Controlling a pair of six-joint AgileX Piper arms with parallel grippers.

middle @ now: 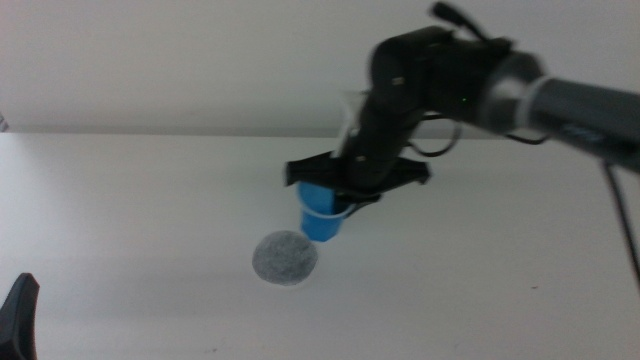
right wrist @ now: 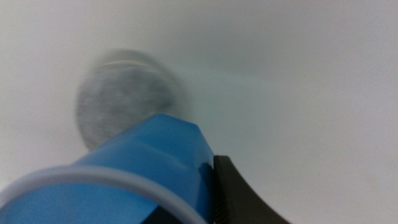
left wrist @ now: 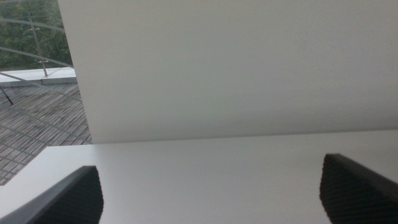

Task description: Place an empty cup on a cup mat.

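The blue cup (middle: 321, 214) hangs upright in the air in my right gripper (middle: 340, 190), which is shut on its rim. The arm reaches in from the right. The round speckled grey cup mat (middle: 285, 258) lies flat on the white table, just to the lower left of the cup, with the cup above it and off to one side. The right wrist view shows the cup (right wrist: 155, 162) close up against a dark jaw, with the mat (right wrist: 121, 99) blurred beyond it. My left gripper (left wrist: 211, 193) is open and empty; it shows at the middle view's lower left corner (middle: 18, 318).
The white table (middle: 480, 280) meets a plain light wall at the back. In the left wrist view, the table's edge and a paved outdoor area show past the wall (left wrist: 37, 118).
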